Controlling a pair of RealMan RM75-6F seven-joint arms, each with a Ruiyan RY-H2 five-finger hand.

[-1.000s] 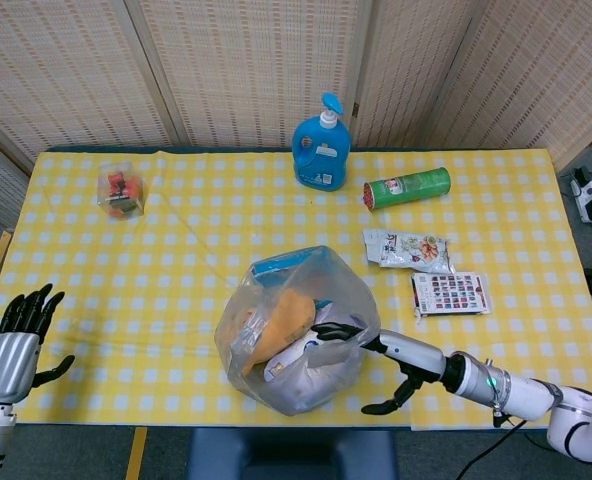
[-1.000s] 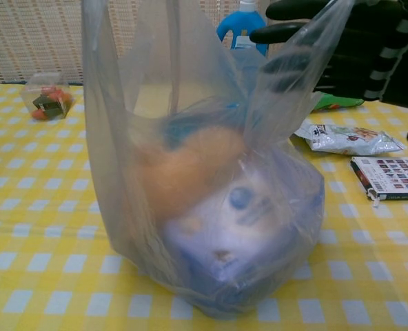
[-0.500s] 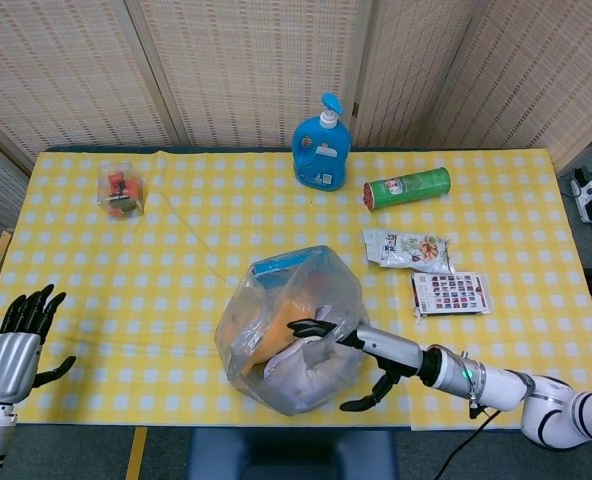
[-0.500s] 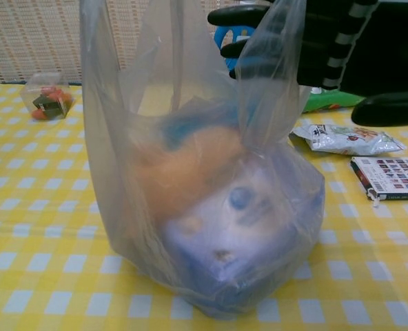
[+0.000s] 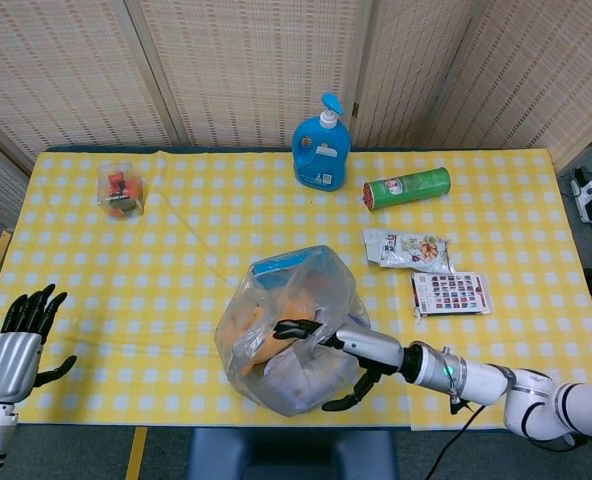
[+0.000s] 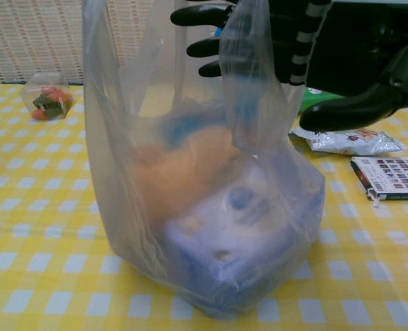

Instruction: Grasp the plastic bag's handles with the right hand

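- The plastic bag (image 5: 288, 330) is located at the near centre of the yellow-checked tabletop (image 5: 206, 230), standing upright with its handles (image 6: 249, 62) raised; orange and white contents are seen through the film.
- The right hand (image 5: 321, 345) is positioned at the top of the bag from the right. In the chest view its fingers (image 6: 204, 31) are seen extended and spread, reaching through the loop of the right handle, with the thumb (image 6: 342, 110) held apart outside the film. No closure on the handles is shown; the hand is released.
- The left hand (image 5: 21, 340) is held at the near left edge of the tabletop, fingers extended and apart, nothing grasped, well apart from the bag.
- A blue pump bottle (image 5: 322, 145) is placed at the far centre, with a green canister (image 5: 407, 187) lying to its right.
- A snack packet (image 5: 406, 248) and a printed card box (image 5: 450, 293) are found right of the bag.
- A small clear container (image 5: 120, 190) is placed at the far left.
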